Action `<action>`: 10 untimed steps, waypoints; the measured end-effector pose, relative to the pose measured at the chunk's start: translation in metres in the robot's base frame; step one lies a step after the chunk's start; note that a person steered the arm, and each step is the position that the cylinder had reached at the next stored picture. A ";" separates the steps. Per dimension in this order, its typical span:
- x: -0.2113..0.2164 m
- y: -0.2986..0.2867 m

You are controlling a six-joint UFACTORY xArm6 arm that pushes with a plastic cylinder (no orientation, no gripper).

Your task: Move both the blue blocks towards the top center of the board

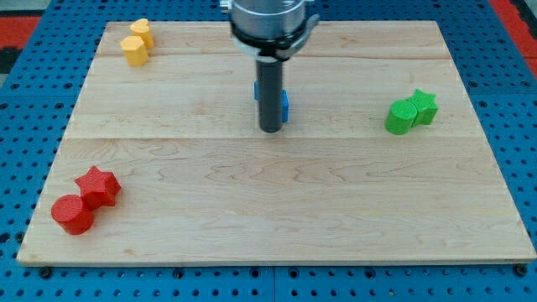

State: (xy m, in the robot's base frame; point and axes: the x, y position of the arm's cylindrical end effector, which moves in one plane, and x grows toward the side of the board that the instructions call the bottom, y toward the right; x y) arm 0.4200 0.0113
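The wooden board [277, 210] is lying flat on a blue pegboard bench [25, 50], and it is carrying every block in sight; no bin, tray or other container is showing.

Only a sliver of blue block [285, 104] is peeking out on either side of the dark rod [270, 92], near the board's center. It is looking bright blue, but the rod is covering most of it, so its shape is not readable, and I cannot tell whether one blue block or two are sitting there.

The rod is hanging straight down from a round grey mount [268, 21] at the view's top edge. My tip [270, 130] is moving just below the blue patch, on the side toward the view's bottom, apparently touching it or very nearly so. There is no gripper on this arm, so nothing is being grasped; the rod is simply up against the blue.

At the top left, two yellow blocks [136, 44] are sitting touching each other, one a heart, the other a hexagon. At the right, a green cylinder [400, 117] is pressing against a green star [424, 106]. At the bottom left, a red star [98, 185] is sitting against a red cylinder [73, 214]. All three pairs are lying well apart from my tip.
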 end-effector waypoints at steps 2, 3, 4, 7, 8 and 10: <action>-0.024 0.004; -0.048 0.004; -0.072 0.003; -0.115 -0.019; -0.115 -0.020; -0.161 -0.023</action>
State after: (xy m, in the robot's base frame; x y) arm 0.2591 -0.0121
